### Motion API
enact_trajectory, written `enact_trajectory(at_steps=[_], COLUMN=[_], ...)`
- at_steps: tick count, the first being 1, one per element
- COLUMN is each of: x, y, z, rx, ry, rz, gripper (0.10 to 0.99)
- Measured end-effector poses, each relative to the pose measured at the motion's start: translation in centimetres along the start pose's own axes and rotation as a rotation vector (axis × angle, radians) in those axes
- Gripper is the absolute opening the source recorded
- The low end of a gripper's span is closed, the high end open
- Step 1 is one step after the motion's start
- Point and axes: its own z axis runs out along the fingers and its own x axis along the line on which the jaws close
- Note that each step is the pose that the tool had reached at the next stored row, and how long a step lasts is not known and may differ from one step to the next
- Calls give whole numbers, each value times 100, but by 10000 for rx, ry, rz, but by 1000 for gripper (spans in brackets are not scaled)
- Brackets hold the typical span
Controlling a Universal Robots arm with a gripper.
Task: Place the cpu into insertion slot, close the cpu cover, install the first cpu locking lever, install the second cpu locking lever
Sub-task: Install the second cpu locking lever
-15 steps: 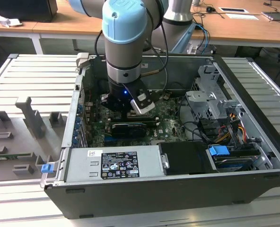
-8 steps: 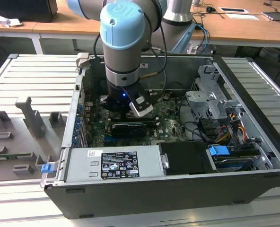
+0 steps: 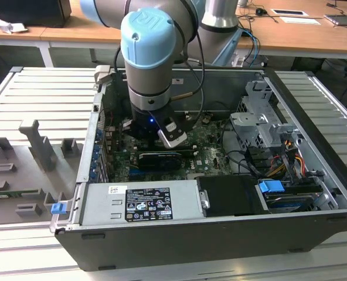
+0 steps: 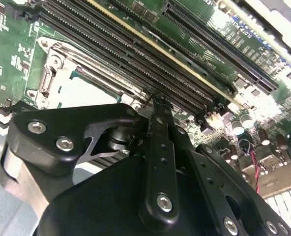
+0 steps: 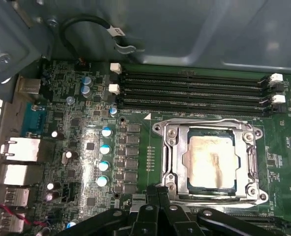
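The cpu (image 5: 209, 160) sits in the insertion slot (image 5: 197, 135) with the cpu cover (image 5: 172, 157) closed over it; the end effector (image 5: 158, 189) hangs beside it, fingers pinched together, empty.

The cpu (image 5: 210, 161) is seated in the insertion slot (image 5: 234, 183), and the cpu cover (image 5: 171, 152) is laid down around it as a frame. The memory slots (image 5: 194, 93) are found just beside the socket, between it and the case wall (image 5: 194, 34). The hand (image 5: 158, 189) is positioned close above the socket edge.
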Motion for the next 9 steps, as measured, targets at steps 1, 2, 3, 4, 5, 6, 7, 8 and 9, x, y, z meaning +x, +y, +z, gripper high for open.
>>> enact_trajectory(at_steps=[1,2,3,4,5,6,7,8,9], x=[11,17,19,20,19,18,16,14,13], y=[-1,-1,0,3,11,17,39,46,51], z=[6,6,5,-11,-39,-68,-120,-144,-165], rx=[-6,-11,-19,-26,-38,-46,-42,-42,-41], ry=[-4,-6,-6,-8,-11,-11,-9,-9,-9], rz=[-1,1,0,-1,-1,1,3,1,0], gripper=[106,106,106,106,106,106,106,106,106])
